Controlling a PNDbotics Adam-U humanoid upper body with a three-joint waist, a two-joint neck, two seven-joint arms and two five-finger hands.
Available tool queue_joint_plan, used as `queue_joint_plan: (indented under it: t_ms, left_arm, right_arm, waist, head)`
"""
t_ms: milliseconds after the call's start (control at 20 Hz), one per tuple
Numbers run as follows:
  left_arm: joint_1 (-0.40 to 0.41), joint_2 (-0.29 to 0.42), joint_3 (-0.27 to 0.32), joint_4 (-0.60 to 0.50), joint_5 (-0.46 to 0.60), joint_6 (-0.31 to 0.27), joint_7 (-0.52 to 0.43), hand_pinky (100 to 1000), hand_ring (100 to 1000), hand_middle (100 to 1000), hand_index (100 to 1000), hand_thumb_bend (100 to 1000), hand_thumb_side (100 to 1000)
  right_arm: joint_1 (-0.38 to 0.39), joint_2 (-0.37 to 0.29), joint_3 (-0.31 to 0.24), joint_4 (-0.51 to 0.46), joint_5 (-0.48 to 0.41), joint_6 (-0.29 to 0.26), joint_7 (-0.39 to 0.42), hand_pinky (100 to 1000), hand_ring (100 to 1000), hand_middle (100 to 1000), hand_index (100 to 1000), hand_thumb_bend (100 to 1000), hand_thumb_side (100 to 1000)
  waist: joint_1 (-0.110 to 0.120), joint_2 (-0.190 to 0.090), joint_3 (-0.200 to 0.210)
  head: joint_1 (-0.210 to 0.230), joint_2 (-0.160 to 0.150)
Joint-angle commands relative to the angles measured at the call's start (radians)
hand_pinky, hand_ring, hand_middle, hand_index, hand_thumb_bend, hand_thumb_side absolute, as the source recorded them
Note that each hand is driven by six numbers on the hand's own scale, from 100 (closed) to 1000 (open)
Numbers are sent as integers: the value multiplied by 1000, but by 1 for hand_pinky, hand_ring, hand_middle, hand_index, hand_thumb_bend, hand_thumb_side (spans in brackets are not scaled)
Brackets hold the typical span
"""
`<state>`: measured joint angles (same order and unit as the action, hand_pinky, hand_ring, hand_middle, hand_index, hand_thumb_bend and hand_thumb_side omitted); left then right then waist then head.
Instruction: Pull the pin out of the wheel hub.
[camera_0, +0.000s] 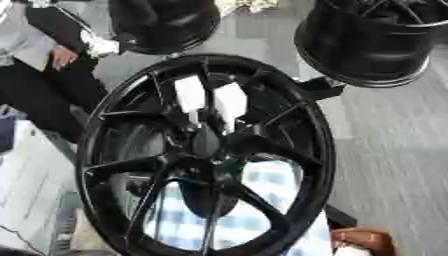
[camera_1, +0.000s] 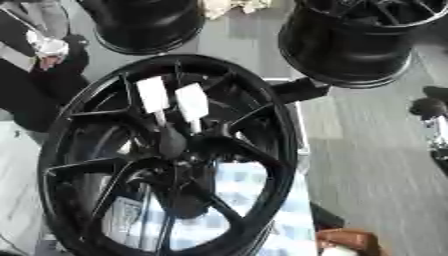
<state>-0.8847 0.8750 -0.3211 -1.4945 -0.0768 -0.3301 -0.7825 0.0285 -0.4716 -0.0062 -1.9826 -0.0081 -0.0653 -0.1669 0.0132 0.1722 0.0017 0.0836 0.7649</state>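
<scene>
A large black spoked wheel hub (camera_0: 206, 150) fills the middle of both views, lying face up. Two white block-shaped pin heads stick out just above its centre: the left pin (camera_0: 190, 94) and the right pin (camera_0: 230, 102). Each has a thin pale shaft running down toward the hub's centre boss (camera_0: 206, 142). Neither of my hands shows near the pins, and nothing touches them.
Two more black wheels stand behind, one at the upper left (camera_0: 166, 22) and one at the upper right (camera_0: 367, 45). A blue-and-white checked surface (camera_0: 267, 195) shows through the spokes. A brown object (camera_0: 363, 240) is at the lower right. A dark shape (camera_1: 429, 107) sits at the right edge.
</scene>
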Motion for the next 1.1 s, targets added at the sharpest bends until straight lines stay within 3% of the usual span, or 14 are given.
queue_joint_plan:
  t_ms: [50,450,1100]
  left_arm:
    - [15,54,62,-35,55,-31,29,839,750,679,835,100,404]
    - [95,89,128,-89,122,18,124,843,746,666,839,100,448]
    - [131,92,169,-107,162,39,151,846,744,659,843,100,468]
  right_arm:
    - [-1,-24,-14,-17,2,-4,-6,880,707,639,785,100,620]
    - [-5,-28,-20,-17,4,-15,-12,880,708,639,784,100,612]
    - [-9,-33,-21,-17,9,-26,-17,880,708,639,784,100,608]
  waist:
    - [-1,-17,4]
    - [-14,-15,15]
    - [-24,-9,21]
  head:
    - [-3,5]
    - [-12,5]
    - [-18,5]
